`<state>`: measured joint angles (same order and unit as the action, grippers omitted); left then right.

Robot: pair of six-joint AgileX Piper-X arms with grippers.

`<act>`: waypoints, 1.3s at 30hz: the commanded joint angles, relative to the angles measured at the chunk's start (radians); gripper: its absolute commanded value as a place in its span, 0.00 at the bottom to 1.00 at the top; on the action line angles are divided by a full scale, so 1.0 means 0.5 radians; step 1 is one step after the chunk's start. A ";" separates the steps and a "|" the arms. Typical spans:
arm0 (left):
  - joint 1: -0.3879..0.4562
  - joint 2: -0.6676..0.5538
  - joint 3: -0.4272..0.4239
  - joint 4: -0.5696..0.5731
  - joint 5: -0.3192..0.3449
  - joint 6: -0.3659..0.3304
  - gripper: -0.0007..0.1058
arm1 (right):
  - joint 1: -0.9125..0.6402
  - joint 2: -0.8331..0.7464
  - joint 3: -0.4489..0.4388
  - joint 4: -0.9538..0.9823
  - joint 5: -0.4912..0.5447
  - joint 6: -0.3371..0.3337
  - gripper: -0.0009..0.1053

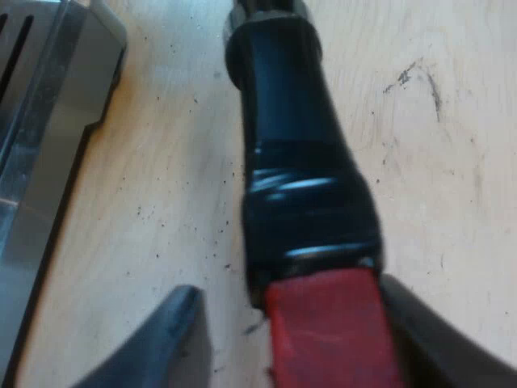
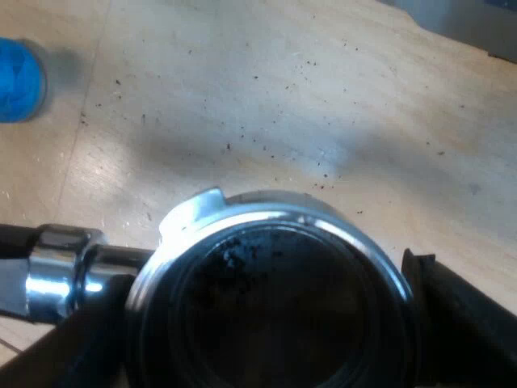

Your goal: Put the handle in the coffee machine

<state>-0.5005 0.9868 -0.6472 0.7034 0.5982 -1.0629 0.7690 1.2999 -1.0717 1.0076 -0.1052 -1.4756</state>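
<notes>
Left gripper point(image 1: 291, 291) is spread around the red end point(image 1: 331, 331) of the holder's dark handle point(image 1: 291, 121). One finger point(image 1: 452, 347) lies against the red part, while the other point(image 1: 161, 347) stands apart from it with bare wood between, so nothing is clamped. Taking the way the fingers point as twelve o'clock, the handle runs off toward twelve. The metal base of the espresso machine point(image 1: 48, 121) sits on the table point(image 1: 452, 162) at about ten o'clock from the red end.

The right gripper point(image 2: 258, 279) grasps the holder point(image 2: 283, 206) by its round metal head, with a finger point(image 2: 460, 323) against each side of the ring. The basket inside is dark with coffee residue, and the chrome neck point(image 2: 56, 271) leaves the ring at nine o'clock. A blue tamper point(image 2: 16, 77) stands at about ten o'clock from the head, well apart. Coffee specks point(image 2: 266, 121) dot the wood.
</notes>
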 commanded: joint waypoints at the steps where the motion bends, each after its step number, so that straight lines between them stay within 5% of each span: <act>1: -0.010 -0.017 -0.003 0.003 -0.004 -0.002 0.24 | -0.009 -0.039 -0.016 -0.046 -0.022 -0.003 0.01; 4: -0.010 -0.017 -0.003 0.002 0.015 0.003 0.01 | -0.009 -0.039 -0.016 -0.046 -0.025 -0.011 0.01; 13: -0.010 -0.017 -0.003 0.005 0.116 0.044 0.01 | 0.007 -0.039 -0.016 -0.046 -0.023 -0.060 0.09; 15: -0.010 -0.017 -0.003 0.005 0.167 0.044 0.01 | 0.007 -0.039 -0.016 -0.046 -0.067 -0.085 0.24; 16: -0.010 -0.020 -0.003 0.005 0.178 0.044 0.01 | 0.007 -0.039 -0.016 -0.046 -0.042 -0.108 0.59; 17: -0.010 -0.020 -0.003 0.005 0.178 0.044 0.01 | 0.007 -0.039 -0.016 -0.046 -0.012 -0.113 0.76; 19: -0.010 -0.020 -0.003 0.005 0.178 0.044 0.01 | 0.007 -0.039 -0.021 -0.046 0.008 -0.152 0.87; 29: 0.013 -0.044 -0.003 0.085 0.188 0.117 0.01 | 0.007 -0.072 -0.129 -0.014 0.169 -0.197 0.83; 39: 0.356 -0.110 -0.003 0.304 0.192 0.182 0.01 | 0.373 -0.246 -0.118 -0.087 0.606 -0.072 0.83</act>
<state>-0.3267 0.9476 -0.6398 0.8608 0.6461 -0.9775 0.9439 1.1824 -1.1247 0.9816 0.1752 -1.5075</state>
